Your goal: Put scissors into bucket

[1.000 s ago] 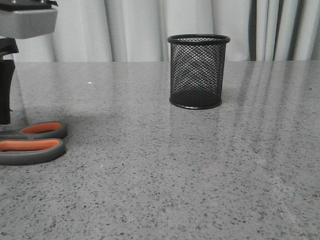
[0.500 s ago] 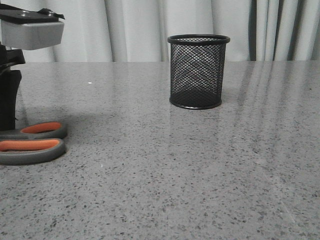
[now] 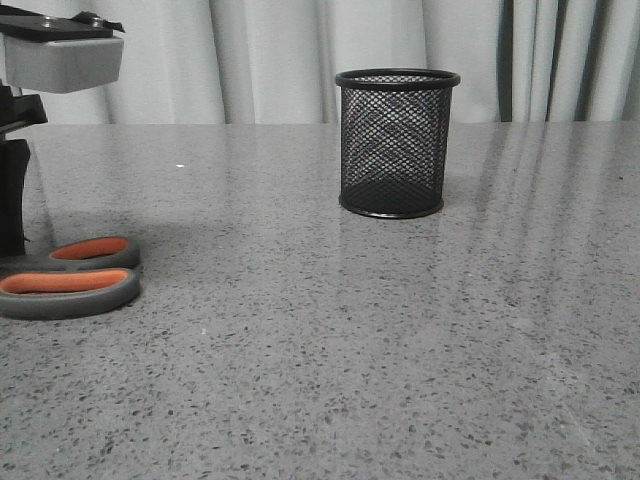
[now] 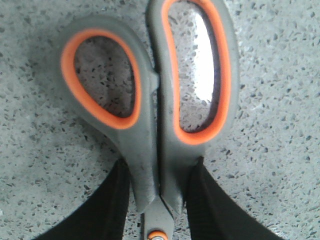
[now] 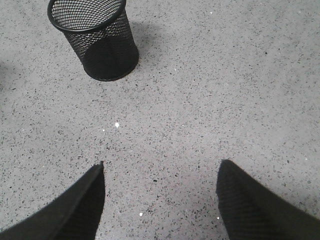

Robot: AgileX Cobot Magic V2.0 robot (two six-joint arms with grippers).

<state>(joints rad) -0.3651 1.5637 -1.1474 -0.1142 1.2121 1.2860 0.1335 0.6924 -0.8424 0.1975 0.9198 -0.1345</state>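
Note:
The scissors [image 3: 70, 281] have dark grey handles with orange-lined loops and sit at the far left of the grey table; their blades are out of view. In the left wrist view my left gripper [image 4: 159, 172] is shut on the scissors [image 4: 150, 100], its black fingers [image 4: 112, 200] pressed on both sides of the handle neck just above the pivot. In the front view only part of the left gripper [image 3: 12, 215] shows at the left edge. The black wire-mesh bucket [image 3: 397, 140] stands upright at the centre back, far right of the scissors. My right gripper [image 5: 160, 172] is open and empty above bare table, with the bucket [image 5: 95, 42] ahead of it.
The speckled grey table [image 3: 330, 350] runs wide between the scissors and the bucket. Pale curtains [image 3: 270, 60] hang behind the table's back edge.
The scissors' handles have shifted slightly up and to the right in the front view, as the left gripper closed on them. The bucket has not moved.

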